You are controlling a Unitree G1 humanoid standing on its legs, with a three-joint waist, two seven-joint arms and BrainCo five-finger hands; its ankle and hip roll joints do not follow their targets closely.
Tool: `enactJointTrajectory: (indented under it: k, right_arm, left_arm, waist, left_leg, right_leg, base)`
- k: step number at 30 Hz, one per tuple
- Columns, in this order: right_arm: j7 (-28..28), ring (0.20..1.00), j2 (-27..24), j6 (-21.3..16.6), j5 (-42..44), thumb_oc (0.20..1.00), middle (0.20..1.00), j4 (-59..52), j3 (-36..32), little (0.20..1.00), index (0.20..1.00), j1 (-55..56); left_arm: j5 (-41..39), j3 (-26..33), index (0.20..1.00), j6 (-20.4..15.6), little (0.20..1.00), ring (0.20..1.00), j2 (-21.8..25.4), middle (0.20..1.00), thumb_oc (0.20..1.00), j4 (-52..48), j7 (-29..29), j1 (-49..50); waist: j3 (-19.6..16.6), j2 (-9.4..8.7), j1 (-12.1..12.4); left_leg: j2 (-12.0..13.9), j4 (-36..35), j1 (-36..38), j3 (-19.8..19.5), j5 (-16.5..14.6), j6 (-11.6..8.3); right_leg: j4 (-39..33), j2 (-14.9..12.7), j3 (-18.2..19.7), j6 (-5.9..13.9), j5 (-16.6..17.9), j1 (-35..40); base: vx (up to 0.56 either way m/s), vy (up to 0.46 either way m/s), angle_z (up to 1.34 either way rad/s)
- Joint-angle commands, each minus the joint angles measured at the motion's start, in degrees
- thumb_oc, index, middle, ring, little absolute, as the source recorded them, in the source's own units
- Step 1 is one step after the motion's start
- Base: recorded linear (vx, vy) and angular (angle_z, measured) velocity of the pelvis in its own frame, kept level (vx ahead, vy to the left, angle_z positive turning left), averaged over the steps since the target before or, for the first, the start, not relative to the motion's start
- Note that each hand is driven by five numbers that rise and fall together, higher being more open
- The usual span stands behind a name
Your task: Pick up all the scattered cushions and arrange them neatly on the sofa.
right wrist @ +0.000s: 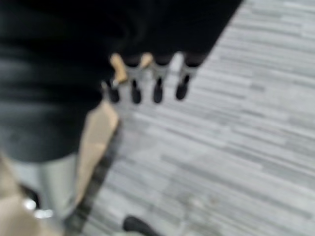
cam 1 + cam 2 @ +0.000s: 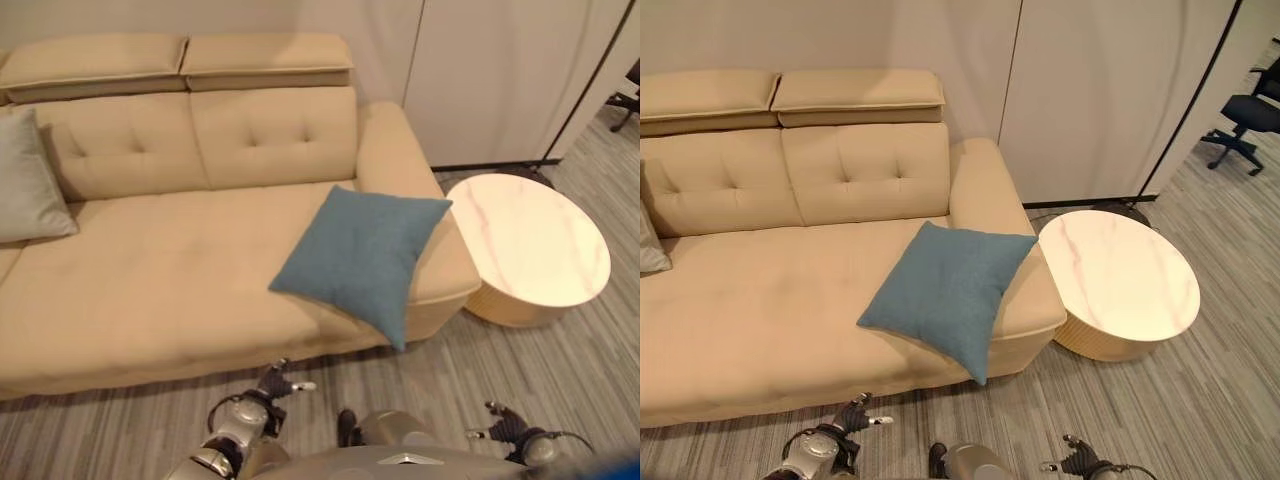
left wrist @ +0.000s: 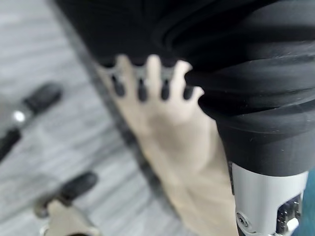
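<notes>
Meanwhile, the blue cushion (image 2: 362,258) leaned on the beige sofa (image 2: 150,290) by its armrest, a grey cushion (image 2: 28,180) stood at the far end, and the left hand (image 2: 280,383) and right hand (image 2: 505,424) hung low over the floor, fingers relaxed, holding nothing.

We saw a beige sofa (image 2: 180,290) standing on grey striped floor (image 2: 520,380). A blue cushion (image 2: 362,258) leaned tilted on the seat's right end, against the right armrest, one corner hanging past the front edge. A grey cushion (image 2: 28,185) sat upright at the far left, against the backrest. A round counter (image 2: 528,245) with a pale marbled top stood on the floor just beside the right armrest; we saw nothing lying on its top.
</notes>
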Motion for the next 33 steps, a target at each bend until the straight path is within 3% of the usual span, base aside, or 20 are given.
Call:
enactJointTrajectory:
  k: [1, 4, 6, 9, 11, 17, 21, 23, 24, 25, 27, 30, 33]
  right_arm:
    - [-0.29, 1.0, -0.74, -1.19, 0.26, 1.0, 1.0, -3.86, 0.53, 1.0, 1.0, 2.58]
    - [-0.24, 1.0, 0.18, -0.92, 0.51, 1.0, 1.0, -3.21, 0.67, 1.0, 1.0, 2.09]
    - [-0.21, 1.0, 0.3, -0.98, 0.7, 1.0, 1.0, -3.63, 0.61, 1.0, 1.0, 2.1]
    - [-0.04, 1.0, 0.1, -0.96, 0.79, 1.0, 1.0, -4.17, 0.64, 1.0, 1.0, 1.52]
    - [-0.12, 1.0, -0.04, -0.78, 0.37, 1.0, 1.0, -4.23, 0.94, 1.0, 1.0, 0.5]
    - [0.22, 1.0, -0.76, -0.84, -0.65, 1.0, 1.0, -6.07, 1.51, 1.0, 1.0, 0.6]
    - [0.4, 1.0, -1.18, -1.16, -0.72, 1.0, 1.0, -6.85, 1.73, 1.0, 1.0, 0.96]
    - [0.72, 1.0, -3.12, -2.19, -0.37, 1.0, 1.0, -12.23, 1.07, 1.0, 1.0, 2.77]
    - [0.5, 1.0, -3.68, -2.45, -0.08, 1.0, 1.0, -14.03, 0.5, 1.0, 1.0, 4.15]
    - [0.13, 1.0, -4.44, -2.6, -0.08, 1.0, 1.0, -15.17, 0.63, 1.0, 1.0, 4.3]
    - [0.25, 1.0, -5.15, -2.86, 0.28, 1.0, 1.0, -17.16, 0.66, 1.0, 1.0, 4.35]
    - [0.36, 1.0, -6.4, -2.52, -0.5, 1.0, 1.0, -18.0, -0.24, 1.0, 1.0, 5.44]
    - [0.08, 1.0, -7.27, -2.51, -0.01, 1.0, 1.0, -20.07, -0.9, 1.0, 1.0, 5.12]
  left_arm:
    - [-1.23, 2.24, 1.0, -1.6, 1.0, 1.0, 2.77, 1.0, 1.0, -3.05, 0.36, -0.05]
    - [-1.55, 3.22, 1.0, -1.29, 1.0, 1.0, 3.79, 1.0, 1.0, -3.0, 0.86, -0.96]
    - [-1.61, 3.36, 1.0, -1.35, 1.0, 1.0, 3.98, 1.0, 1.0, -3.17, 0.88, -1.06]
    - [-1.6, 3.86, 1.0, -1.58, 1.0, 1.0, 4.71, 1.0, 1.0, -3.68, 0.95, -1.19]
    - [-2.0, 4.05, 1.0, -1.69, 1.0, 1.0, 4.97, 1.0, 1.0, -3.29, 1.39, -2.02]
    - [-1.45, 3.91, 1.0, -2.21, 1.0, 1.0, 4.27, 1.0, 1.0, -2.71, 0.92, -1.49]
    - [-1.16, 3.75, 1.0, -2.15, 1.0, 1.0, 3.79, 1.0, 1.0, -2.74, 0.75, -0.25]
    - [-1.28, 3.58, 1.0, -2.6, 1.0, 1.0, 3.7, 1.0, 1.0, -3.07, 0.51, 1.24]
    - [-1.51, 3.14, 1.0, -2.4, 1.0, 1.0, 3.8, 1.0, 1.0, -3.92, 0.42, 1.15]
    - [-1.8, 2.93, 1.0, -2.22, 1.0, 1.0, 4.13, 1.0, 1.0, -5.1, 0.35, 1.02]
    - [-2.25, 3.18, 1.0, -2.3, 1.0, 1.0, 4.18, 1.0, 1.0, -5.04, 0.53, 0.96]
    - [-1.88, 3.18, 1.0, -2.1, 1.0, 1.0, 4.2, 1.0, 1.0, -5.9, 0.23, 0.9]
    - [-2.45, 2.96, 1.0, -2.47, 1.0, 1.0, 4.31, 1.0, 1.0, -6.59, 0.45, 0.88]
  waist:
    - [-1.36, -1.69, -0.26]
    - [-0.79, -1.85, 0.33]
    - [-0.75, -1.8, 0.3]
    - [-1.12, -1.67, 0.33]
    - [-0.68, -1.81, -0.21]
    - [-1.03, -2.37, -1.12]
    - [-1.94, -2.09, -0.69]
    - [-2.53, -0.96, -1.37]
    - [-2.12, -0.97, -2.01]
    - [-1.51, -1.43, -2.1]
    - [-1.07, -1.94, -2.37]
    - [-1.4, -1.14, -2.7]
    - [-0.94, -1.01, -2.23]
  left_leg:
    - [-3.75, 3.06, 2.1, 1.09, -8.23, 3.22]
    - [-4.76, 3.12, 3.07, 1.0, -9.22, 4.46]
    - [-4.92, 3.1, 3.45, 0.87, -9.57, 4.59]
    - [-5.76, 2.48, 4.98, 0.99, -11.18, 4.81]
    - [-6.16, 2.28, 7.0, 0.95, -12.39, 4.41]
    - [-5.7, 4.3, 9.66, -1.27, -14.36, 2.87]
    - [-3.98, 3.29, 10.7, -2.49, -13.49, 1.74]
    - [-0.4, 4.05, 10.0, -4.16, -9.01, -0.96]
    - [3.49, 10.46, 6.21, -3.49, -2.25, -2.29]
    - [4.58, 14.78, 3.9, -4.11, -1.24, -1.99]
    - [4.92, 14.34, 3.28, -3.28, -2.43, -1.82]
    - [7.35, 2.79, 3.0, 0.69, -1.78, -2.12]
    - [6.41, -0.31, 3.16, -1.94, -1.77, -2.38]
  right_leg:
    - [0.03, -9.31, 6.03, -1.89, 4.59, 2.6]
    - [5.25, -10.37, 7.03, -0.14, 5.89, 0.33]
    - [5.63, -10.58, 7.45, -0.06, 5.98, -0.15]
    - [1.8, -12.37, 7.01, 0.06, 8.29, -1.86]
    - [-4.92, -14.4, 4.98, 1.03, 11.24, -5.47]
    - [-9.16, -15.33, 5.82, 1.49, 12.02, -4.98]
    - [-7.43, -14.62, 5.55, 1.07, 11.42, -4.12]
    - [-4.83, -12.3, 5.32, -0.79, 8.81, -2.16]
    - [-4.41, -11.36, 4.42, -2.85, 7.0, -0.52]
    - [-4.35, -10.77, 3.75, -4.08, 6.45, 0.39]
    - [-4.65, -10.29, 3.71, -4.41, 5.5, 1.41]
    - [-5.16, -11.16, 2.24, -3.13, 3.87, 2.63]
    - [-4.52, -11.54, 3.08, -2.32, 3.57, 2.29]
  base:
    - [0.11, 0.076, -0.63]
    - [0.14, 0.09, -0.54]
    - [0.1, 0.016, 0.0]
    - [0.1, -0.044, -0.13]
    - [0.16, -0.116, -0.16]
    - [0.14, -0.158, 0.15]
    - [0.11, -0.24, 0.28]
    - [0.12, -0.488, 0.7]
    - [0.04, -0.482, 1.11]
    - [-0.02, -0.284, 0.98]
    - [0.03, -0.13, 0.7]
    - [0.12, 0.075, 0.26]
    - [0.14, 0.14, 0.12]
